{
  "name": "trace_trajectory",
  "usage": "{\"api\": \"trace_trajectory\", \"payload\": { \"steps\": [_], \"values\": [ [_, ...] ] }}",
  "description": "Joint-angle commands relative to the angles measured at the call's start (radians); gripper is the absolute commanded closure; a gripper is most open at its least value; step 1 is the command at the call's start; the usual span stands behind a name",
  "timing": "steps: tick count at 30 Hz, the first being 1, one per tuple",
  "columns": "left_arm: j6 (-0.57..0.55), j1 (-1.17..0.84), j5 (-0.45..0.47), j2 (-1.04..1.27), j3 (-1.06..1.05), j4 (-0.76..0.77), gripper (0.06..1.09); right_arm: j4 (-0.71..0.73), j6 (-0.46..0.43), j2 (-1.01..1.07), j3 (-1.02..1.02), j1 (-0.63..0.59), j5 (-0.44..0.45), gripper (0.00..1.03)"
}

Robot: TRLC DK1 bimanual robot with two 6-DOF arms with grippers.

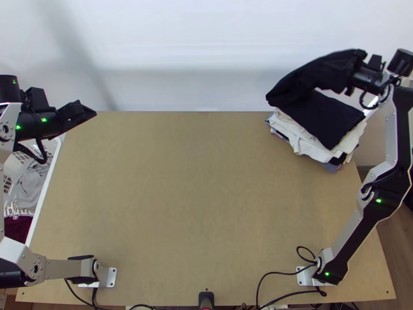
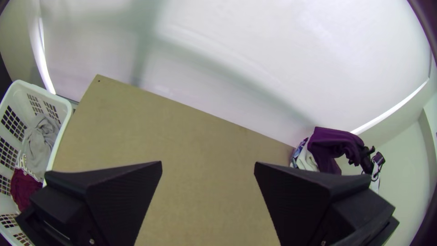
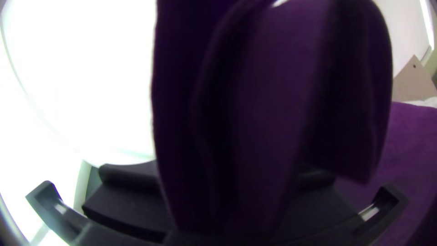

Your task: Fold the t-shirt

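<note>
Top view: the right tool (image 1: 355,72) is holding up part of the dark t-shirt (image 1: 317,75) over a clothing stack (image 1: 302,139), far right on the bench (image 1: 206,206); the left tool (image 1: 85,111) is hovering far left. Left wrist view: the left tool (image 2: 208,168) is gaping wide. Right wrist view: the dark t-shirt is hanging bunched in the right tool.
</note>
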Motion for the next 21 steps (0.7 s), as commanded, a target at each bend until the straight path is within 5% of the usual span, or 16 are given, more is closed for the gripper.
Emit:
{"api": "trace_trajectory", "payload": {
  "steps": [1, 11, 19, 20, 21],
  "values": [
    [0.004, -0.005, -0.001, -0.006, -0.013, 0.015, 0.10, -0.083, -0.114, -0.057, 0.010, -0.028, -0.008, 1.00],
    [-0.002, -0.013, 0.005, 0.007, -0.014, 0.030, 0.10, -0.373, -0.481, -0.110, -0.069, -0.088, 0.116, 1.00],
    [-0.002, -0.013, 0.010, 0.011, -0.022, 0.041, 0.10, -0.395, -0.590, -0.133, -0.129, -0.155, 0.196, 1.00],
    [-0.003, -0.013, 0.010, 0.011, -0.022, 0.044, 0.10, -0.404, -0.593, -0.135, -0.132, -0.166, 0.196, 0.93],
    [-0.003, -0.013, 0.011, 0.011, -0.022, 0.044, 0.10, -0.418, -0.599, -0.138, -0.135, -0.174, 0.196, 0.74]
  ]
}}
